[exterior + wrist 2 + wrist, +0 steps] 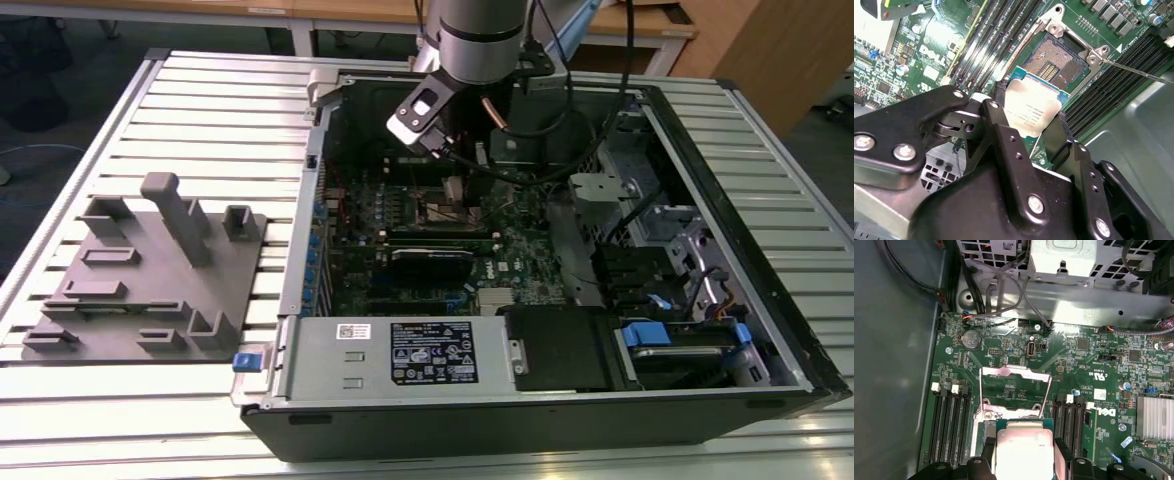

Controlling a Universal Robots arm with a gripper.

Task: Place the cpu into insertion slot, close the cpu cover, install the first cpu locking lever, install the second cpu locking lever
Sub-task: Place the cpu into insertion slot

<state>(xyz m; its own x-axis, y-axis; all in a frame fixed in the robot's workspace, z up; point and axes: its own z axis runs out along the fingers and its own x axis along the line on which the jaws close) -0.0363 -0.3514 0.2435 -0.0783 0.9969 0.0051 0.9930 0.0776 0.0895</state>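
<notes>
My gripper (1029,104) is shut on the cpu (1032,114), a flat square chip with a silver-grey top, held by two opposite edges between the black fingers (999,102). In both wrist views the cpu (1021,447) hangs tilted just above and beside the insertion slot (1054,62), whose dark contact field lies bare inside its silver rim. The cpu cover (1014,371), a thin silver frame, stands swung up from the slot. A thin locking lever (1139,73) sticks out free past the slot's corner. In the exterior view the gripper (454,165) reaches down into the open computer case over the slot (447,207).
Black memory slots (949,420) flank the socket on both sides. A finned heat sink (1154,417), a metal drive cage (1064,260) and loose cables (999,295) lie nearby. A labelled grey box (400,350) fills the case's near side. A grey fixture plate (147,270) sits at the exterior view's left.
</notes>
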